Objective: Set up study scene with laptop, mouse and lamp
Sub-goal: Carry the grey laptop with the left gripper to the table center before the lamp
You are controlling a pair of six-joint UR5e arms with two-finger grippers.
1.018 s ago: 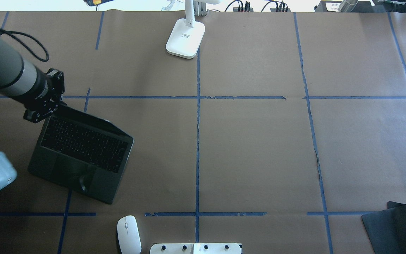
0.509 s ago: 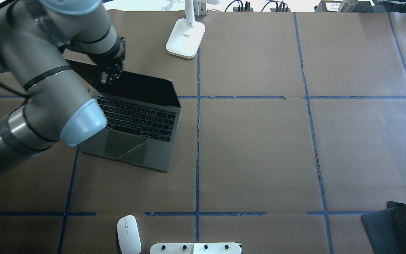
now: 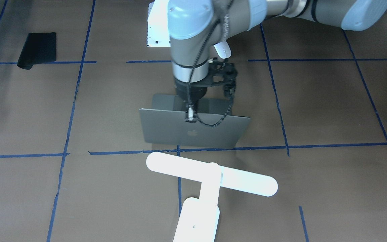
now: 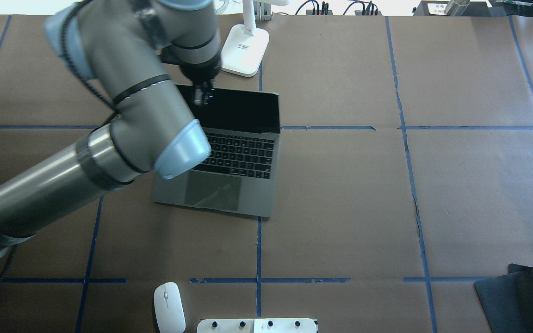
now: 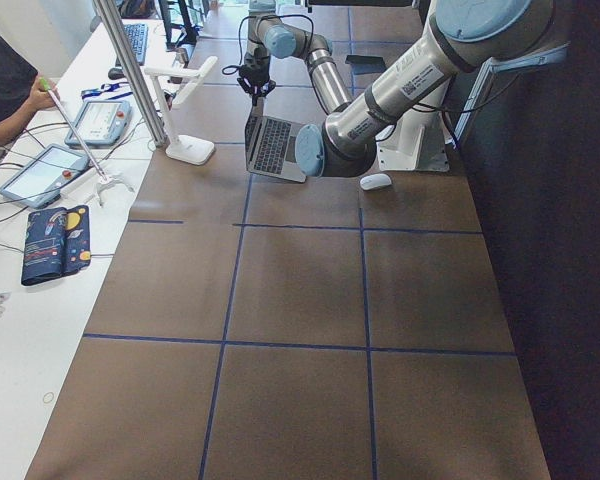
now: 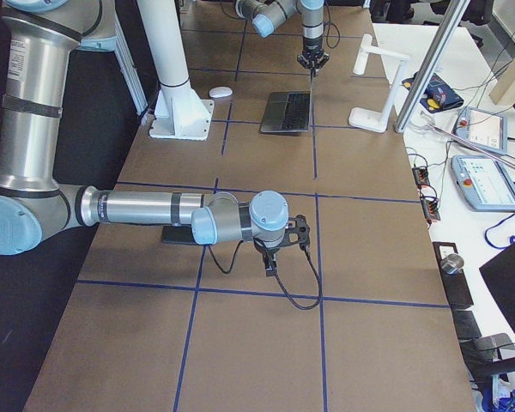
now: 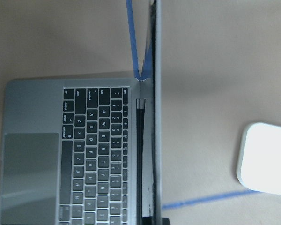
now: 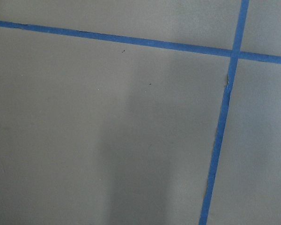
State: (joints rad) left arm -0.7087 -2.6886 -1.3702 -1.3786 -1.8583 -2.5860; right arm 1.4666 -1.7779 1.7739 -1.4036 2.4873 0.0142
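Observation:
The laptop point(image 4: 215, 192) stands open on the brown paper near the table's middle, with its lid point(image 3: 213, 134) facing the lamp. My left gripper point(image 4: 201, 98) is shut on the top edge of the lid; it also shows in the front view point(image 3: 190, 116). The left wrist view looks straight down the lid edge onto the keyboard point(image 7: 93, 154). The white lamp point(image 3: 212, 173) stands just behind the laptop, its base point(image 4: 243, 48) at the far edge. The white mouse point(image 4: 169, 307) lies at the near edge, left of the pedestal. My right gripper point(image 6: 270, 257) hangs low over bare paper; I cannot tell whether it is open.
A black pad point(image 4: 511, 296) lies at the near right corner. The white bolted pedestal point(image 4: 257, 325) sits at the near edge in the middle. Blue tape lines point(image 4: 259, 240) cross the paper. Tablets and cables lie past the far edge point(image 6: 481, 180).
My left arm has dragged the laptop by its lid from the left side to the middle, in front of the lamp, and turned it squarer to the table. Mouse and lamp have not moved.

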